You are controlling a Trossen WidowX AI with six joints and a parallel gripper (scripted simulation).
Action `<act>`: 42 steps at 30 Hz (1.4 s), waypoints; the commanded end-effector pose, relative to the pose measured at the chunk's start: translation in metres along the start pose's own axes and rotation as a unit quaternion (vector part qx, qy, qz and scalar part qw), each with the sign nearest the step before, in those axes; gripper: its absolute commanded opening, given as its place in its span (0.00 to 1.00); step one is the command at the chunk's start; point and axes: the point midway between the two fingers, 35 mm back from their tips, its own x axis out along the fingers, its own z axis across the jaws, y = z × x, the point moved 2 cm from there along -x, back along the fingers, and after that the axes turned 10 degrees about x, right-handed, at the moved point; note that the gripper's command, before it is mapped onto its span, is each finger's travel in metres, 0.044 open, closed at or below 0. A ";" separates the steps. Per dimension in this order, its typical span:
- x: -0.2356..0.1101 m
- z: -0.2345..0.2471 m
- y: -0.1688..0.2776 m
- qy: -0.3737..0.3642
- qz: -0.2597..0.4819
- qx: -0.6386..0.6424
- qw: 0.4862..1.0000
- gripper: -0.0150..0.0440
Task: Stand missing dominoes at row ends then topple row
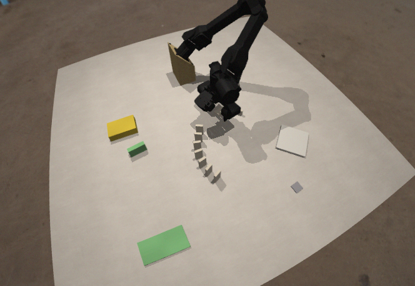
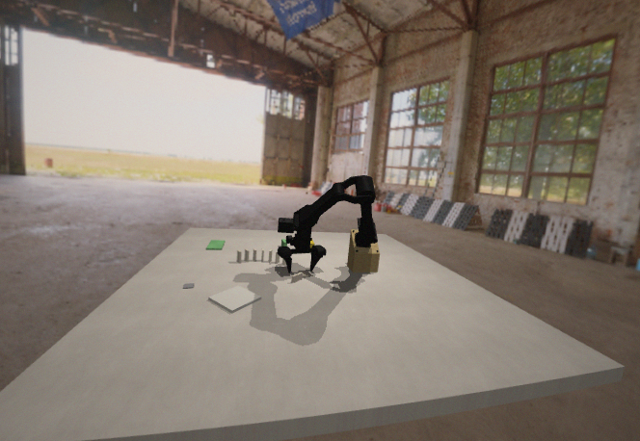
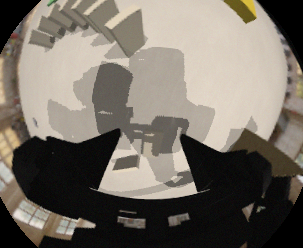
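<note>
A curved row of several pale dominoes [image 1: 200, 152] [image 2: 256, 255] [image 3: 86, 15] stands on the white mat [image 1: 100, 192]. My gripper [image 1: 219, 112] [image 2: 300, 267] [image 3: 151, 133] is open and empty. It hangs low over the mat, just past the row's near-arm end, whose end domino [image 1: 199, 128] [image 3: 127, 27] stands a little to its side. In the wrist view a small flat piece [image 3: 125, 161], seemingly a loose domino, lies in shadow on the mat between the fingers. In the top and exterior views the gripper hides the loose pieces.
A yellow block [image 1: 122, 127] [image 3: 240, 0] and a small green block [image 1: 137, 148] lie left of the row. A green flat plate [image 1: 163, 245] [image 2: 215, 244] lies at the front. A white slab [image 1: 292, 140] [image 2: 233, 298] and a small grey tile [image 1: 296, 187] lie to the right. The arm's tan base [image 1: 182, 64] stands behind.
</note>
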 end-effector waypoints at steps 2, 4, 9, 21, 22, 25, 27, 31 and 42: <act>0.006 -0.003 -0.001 0.005 0.003 0.007 1.000 1.00; 0.006 -0.003 -0.001 0.005 0.003 0.007 1.000 1.00; 0.006 -0.003 -0.001 0.005 0.003 0.007 1.000 0.82; 0.006 -0.003 -0.001 0.005 0.003 0.007 1.000 0.44; 0.006 -0.003 -0.001 0.005 0.003 0.007 1.000 0.44; 0.006 -0.003 -0.001 0.005 0.003 0.007 1.000 0.44; 0.006 -0.003 -0.001 0.005 0.003 0.007 1.000 0.44; -0.025 -0.002 0.001 0.005 0.003 0.007 1.000 0.44; -0.147 0.003 0.007 0.006 0.000 0.007 1.000 0.44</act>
